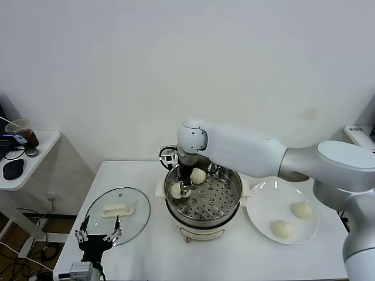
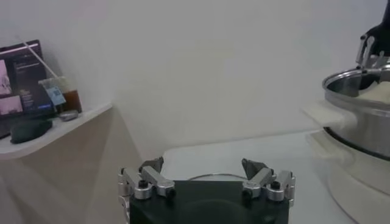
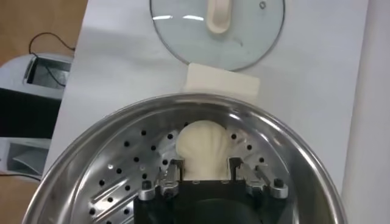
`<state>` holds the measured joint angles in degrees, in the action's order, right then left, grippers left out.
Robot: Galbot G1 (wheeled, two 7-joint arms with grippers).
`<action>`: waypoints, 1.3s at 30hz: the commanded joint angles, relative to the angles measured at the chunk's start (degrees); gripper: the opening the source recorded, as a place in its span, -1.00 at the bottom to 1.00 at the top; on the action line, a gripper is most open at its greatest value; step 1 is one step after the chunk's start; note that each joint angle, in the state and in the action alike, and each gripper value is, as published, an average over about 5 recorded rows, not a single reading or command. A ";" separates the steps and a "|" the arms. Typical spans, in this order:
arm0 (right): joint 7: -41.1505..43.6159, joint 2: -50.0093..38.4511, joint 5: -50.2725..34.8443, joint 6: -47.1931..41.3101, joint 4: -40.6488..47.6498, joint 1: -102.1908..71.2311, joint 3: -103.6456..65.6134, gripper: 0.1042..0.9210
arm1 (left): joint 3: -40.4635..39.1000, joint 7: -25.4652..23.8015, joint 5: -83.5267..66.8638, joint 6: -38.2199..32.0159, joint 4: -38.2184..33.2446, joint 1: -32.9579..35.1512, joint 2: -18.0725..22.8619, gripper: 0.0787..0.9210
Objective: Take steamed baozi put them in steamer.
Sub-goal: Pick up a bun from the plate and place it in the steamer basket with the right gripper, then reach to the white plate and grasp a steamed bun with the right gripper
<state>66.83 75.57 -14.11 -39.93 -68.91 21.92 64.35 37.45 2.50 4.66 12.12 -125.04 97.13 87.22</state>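
I have right gripper down in steamer, fingers narrow around baozi resting on tray. Risk: bun sticks to fingers, lifts out on retreat. Left gripper idle, fingers wide, by lid.

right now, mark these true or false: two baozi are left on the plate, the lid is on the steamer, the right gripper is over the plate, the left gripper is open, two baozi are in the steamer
1. Two baozi are left on the plate: true, one and another.
2. The lid is on the steamer: false, it lies flat on the table to the steamer's left.
3. The right gripper is over the plate: false, it is down inside the steamer at a baozi.
4. The left gripper is open: true, near the lid's edge.
5. Two baozi are in the steamer: true, the second sits farther back.
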 commanded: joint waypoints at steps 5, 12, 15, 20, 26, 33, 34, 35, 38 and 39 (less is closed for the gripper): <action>0.03 -0.84 1.53 0.08 -1.43 -0.97 -1.65 0.43 | 0.00 0.02 0.01 0.02 -0.14 0.09 0.22 0.77; 3.56 -12.41 0.16 2.81 -8.64 3.89 -5.59 0.75 | -0.06 0.05 -0.03 0.02 -0.58 0.44 0.35 0.77; 5.35 -19.92 -0.03 4.65 -11.64 6.55 -7.73 0.76 | -0.25 -0.08 -0.12 0.06 -0.56 0.33 0.41 0.77; 8.90 -33.18 0.70 10.29 -14.54 8.39 -12.01 0.76 | -0.24 -0.38 -0.53 0.27 -0.50 0.14 0.22 0.77; 12.19 -49.68 5.45 20.31 -16.68 2.66 -15.23 0.76 | -0.02 -0.57 -0.87 0.50 -0.46 -0.02 0.02 0.77; 13.97 -63.18 15.58 26.79 -22.10 -27.80 -36.73 0.76 | -0.60 -0.66 -0.76 0.57 -0.84 0.64 0.01 0.77; 14.10 -64.26 17.19 27.01 -23.15 -33.16 -40.12 0.76 | -0.64 -0.66 -0.73 0.58 -0.78 0.75 -0.01 0.77; 14.14 -64.94 18.60 27.10 -24.04 -38.45 -43.35 0.76 | -0.67 -0.66 -0.72 0.59 -0.72 0.87 -0.02 0.77; 13.99 -64.54 22.21 27.15 -25.01 -49.81 -50.67 0.76 | -0.67 -0.70 -0.63 0.62 -0.58 1.25 -0.06 0.77; 13.92 -63.77 23.29 27.18 -24.74 -51.82 -51.94 0.76 | -0.66 -0.70 -0.60 0.62 -0.52 1.38 -0.06 0.77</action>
<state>78.77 24.58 -1.79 -18.71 -88.42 2.92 34.99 36.82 1.83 3.97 12.71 -125.70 98.03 87.20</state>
